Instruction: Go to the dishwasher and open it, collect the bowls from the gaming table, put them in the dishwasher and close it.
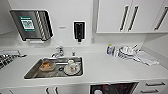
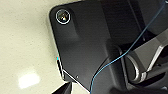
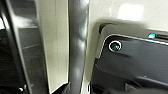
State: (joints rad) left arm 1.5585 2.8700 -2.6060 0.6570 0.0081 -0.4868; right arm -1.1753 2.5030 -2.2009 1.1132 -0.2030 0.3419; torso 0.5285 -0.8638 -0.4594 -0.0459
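Observation:
The dishwasher [image 1: 113, 88] sits under the white counter, right of the sink. Its door stands away from the opening, and the dark interior with some items on a rack shows below the counter edge. In the right wrist view its steel bar handle [image 3: 78, 45] runs very close across the picture. Beside it are the brushed steel door front [image 3: 30, 37] and a strip of the dark interior [image 3: 10, 65]. The left wrist view looks past the robot's own dark plate onto pale floor [image 2: 22, 37]. The gaming table and the bowls are out of view.
A steel sink [image 1: 30, 73] holds several dirty dishes under a tap [image 1: 58, 52]. White counter [image 1: 110, 67] runs along the wall. A bottle and a heap of dishes on a cloth [image 1: 130, 52] stand at the back right. Wall cabinets [image 1: 130, 15] hang above; drawers [image 1: 155, 87] lie right of the dishwasher.

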